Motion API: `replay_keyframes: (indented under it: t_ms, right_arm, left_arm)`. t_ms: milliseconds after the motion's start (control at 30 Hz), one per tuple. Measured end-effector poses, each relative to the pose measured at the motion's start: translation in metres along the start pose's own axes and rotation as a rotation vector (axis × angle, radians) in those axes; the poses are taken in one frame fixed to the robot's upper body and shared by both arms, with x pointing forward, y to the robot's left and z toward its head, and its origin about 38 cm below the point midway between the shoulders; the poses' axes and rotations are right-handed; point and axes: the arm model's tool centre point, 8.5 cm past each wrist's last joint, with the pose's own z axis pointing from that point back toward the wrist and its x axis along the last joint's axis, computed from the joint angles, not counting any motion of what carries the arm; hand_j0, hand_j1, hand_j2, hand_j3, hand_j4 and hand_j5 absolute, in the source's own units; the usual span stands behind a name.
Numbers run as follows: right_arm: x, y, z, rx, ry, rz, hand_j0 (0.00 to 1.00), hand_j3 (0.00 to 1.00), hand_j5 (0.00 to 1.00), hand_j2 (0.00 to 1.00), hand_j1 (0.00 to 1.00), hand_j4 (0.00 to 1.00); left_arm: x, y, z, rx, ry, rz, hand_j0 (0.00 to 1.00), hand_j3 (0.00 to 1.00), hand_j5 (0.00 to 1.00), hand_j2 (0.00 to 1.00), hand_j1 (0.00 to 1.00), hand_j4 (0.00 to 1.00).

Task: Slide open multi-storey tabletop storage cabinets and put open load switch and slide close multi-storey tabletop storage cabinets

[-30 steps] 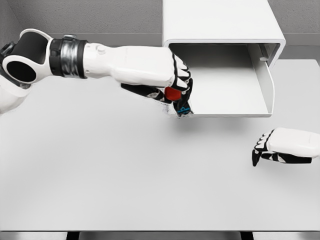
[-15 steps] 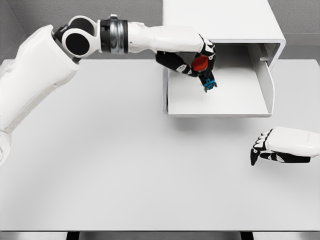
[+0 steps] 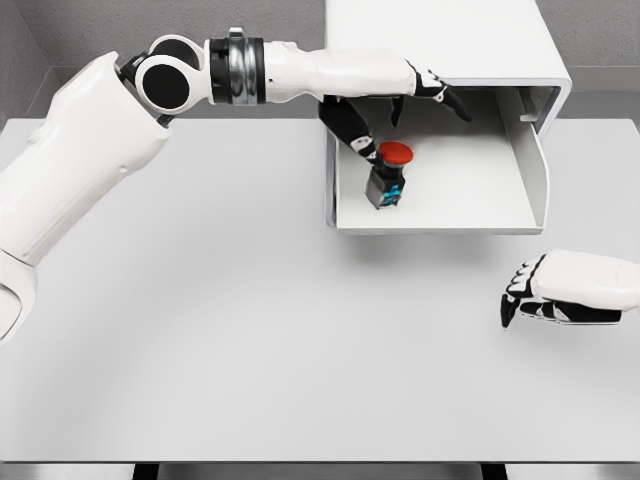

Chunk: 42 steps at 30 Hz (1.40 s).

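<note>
One red-capped load switch [image 3: 386, 174] sits in the open drawer [image 3: 440, 205], just below the spread-fingered, empty left robot hand [image 3: 400, 95].

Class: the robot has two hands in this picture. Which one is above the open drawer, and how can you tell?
The left hand, fingers spread, reaches over the open drawer above the red-topped switch. The right hand is over the table, outside the drawer.

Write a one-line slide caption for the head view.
Left hand opens above the red-topped switch lying in the cabinet's pulled-out drawer; right hand is over the table.
</note>
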Motion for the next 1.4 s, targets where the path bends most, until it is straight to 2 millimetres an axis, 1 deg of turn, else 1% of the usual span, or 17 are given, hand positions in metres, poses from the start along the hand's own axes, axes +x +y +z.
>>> replay_keyframes:
  t_ms: [100,333,400,567,733,833,900,933,1000,1067,1167,1233,1267,1300,1333,1400]
  right_arm:
    - [0.0,-0.012,0.0,-0.024,0.0,0.026,0.47,0.47,0.47,0.47,0.47,0.47]
    - [0.001,-0.03,-0.001,-0.061,-0.005,0.065,0.49,0.49,0.49,0.49,0.49,0.49]
    - [0.002,-0.033,-0.002,-0.07,-0.008,0.068,0.49,0.49,0.49,0.49,0.49,0.49]
    - [0.003,-0.032,-0.007,-0.08,-0.024,0.061,0.49,0.49,0.49,0.49,0.49,0.49]
    - [0.004,-0.033,-0.01,-0.086,-0.031,0.061,0.49,0.49,0.49,0.49,0.49,0.49]
    - [0.004,-0.037,-0.01,-0.093,-0.031,0.071,0.49,0.49,0.49,0.49,0.49,0.49]
    - [0.005,-0.05,-0.009,-0.117,-0.032,0.099,0.49,0.49,0.49,0.49,0.49,0.49]
    - [0.006,-0.056,-0.009,-0.13,-0.035,0.111,0.49,0.49,0.49,0.49,0.49,0.49]
    - [0.007,-0.058,-0.011,-0.139,-0.042,0.113,0.49,0.49,0.49,0.49,0.49,0.49]
    - [0.008,-0.063,-0.012,-0.151,-0.046,0.123,0.49,0.49,0.49,0.49,0.49,0.49]
    - [0.013,-0.083,-0.015,-0.18,-0.062,0.168,0.49,0.49,0.49,0.49,0.49,0.49]
    - [0.015,-0.086,-0.022,-0.181,-0.081,0.174,0.49,0.49,0.49,0.49,0.49,0.49]
    - [0.017,-0.09,-0.025,-0.186,-0.09,0.184,0.49,0.49,0.49,0.49,0.49,0.49]
    - [0.019,-0.092,-0.028,-0.186,-0.1,0.188,0.49,0.49,0.49,0.49,0.49,0.49]
    - [0.02,-0.096,-0.032,-0.188,-0.111,0.196,0.49,0.49,0.49,0.49,0.49,0.49]
    - [0.021,-0.095,-0.04,-0.183,-0.129,0.191,0.49,0.49,0.49,0.49,0.49,0.49]
  left_arm:
    - [0.0,0.0,0.0,-0.001,0.001,-0.003,1.0,1.0,1.0,1.0,1.0,1.0]
    - [0.002,0.0,-0.001,-0.007,0.006,-0.019,1.0,1.0,1.0,1.0,1.0,1.0]
    - [0.01,-0.001,-0.004,-0.033,-0.007,-0.059,1.0,1.0,1.0,1.0,1.0,1.0]
    - [0.032,0.001,-0.012,-0.057,-0.063,-0.124,1.0,1.0,1.0,1.0,1.0,1.0]
    - [0.04,0.002,-0.015,-0.062,-0.082,-0.142,1.0,1.0,1.0,1.0,1.0,1.0]
    - [0.047,0.003,-0.017,-0.064,-0.101,-0.157,1.0,1.0,1.0,1.0,1.0,1.0]
    - [0.06,0.003,-0.015,-0.069,-0.132,-0.183,1.0,1.0,1.0,1.0,1.0,1.0]
    - [0.067,0.003,-0.011,-0.071,-0.148,-0.198,1.0,1.0,1.0,1.0,1.0,1.0]
    - [0.076,0.0,0.002,-0.078,-0.161,-0.216,1.0,1.0,1.0,1.0,1.0,1.0]
    - [0.076,-0.013,0.017,-0.088,-0.153,-0.2,1.0,1.0,1.0,1.0,1.0,1.0]
    - [0.066,-0.029,0.045,-0.106,-0.101,-0.17,1.0,1.0,1.0,1.0,1.0,1.0]
    - [0.064,-0.037,0.062,-0.118,-0.074,-0.162,1.0,1.0,1.0,1.0,1.0,1.0]
    - [0.062,-0.049,0.07,-0.124,-0.064,-0.14,1.0,1.0,1.0,1.0,1.0,1.0]
    - [0.063,-0.052,0.076,-0.125,-0.057,-0.136,1.0,1.0,1.0,1.0,1.0,1.0]
    - [0.064,-0.051,0.08,-0.124,-0.052,-0.141,1.0,1.0,1.0,1.0,1.0,1.0]
    - [0.066,-0.049,0.09,-0.128,-0.038,-0.154,1.0,1.0,1.0,1.0,1.0,1.0]
